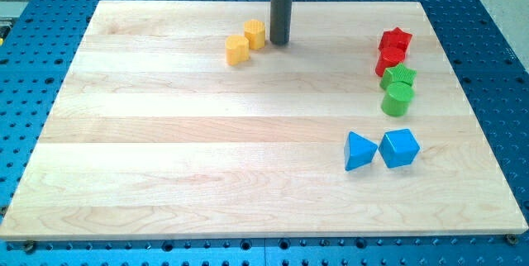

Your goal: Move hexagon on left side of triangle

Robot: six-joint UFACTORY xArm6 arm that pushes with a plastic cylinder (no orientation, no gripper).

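**Blue cube sits on the right of the blue triangle; my tip is far away at the top**

Nearest to the view's bottom, on the wooden board, two blue blocks lie side by side, right of the middle. The blue triangle is on the view's left of the pair, and the blue cube is just beside it on the view's right. Their near corners seem to touch, but I cannot tell this for sure.

Farther up, near the board's right edge, four blocks stand in a tight column. The green cylinder is the lowest one. Above it, touching, is a green star. Then comes a red block, whose shape is mostly hidden, and at the top a red star.

Farthest away, near the view's top, two yellow blocks lie together left of the middle. The yellow one is lower and more to the left; the second yellow block is touching it, up and to the right. Their exact shapes are not clear.

My tip stands on the board just beside the second yellow block, on its right. The rod has no jaws and holds nothing. It is well apart from both blue blocks.
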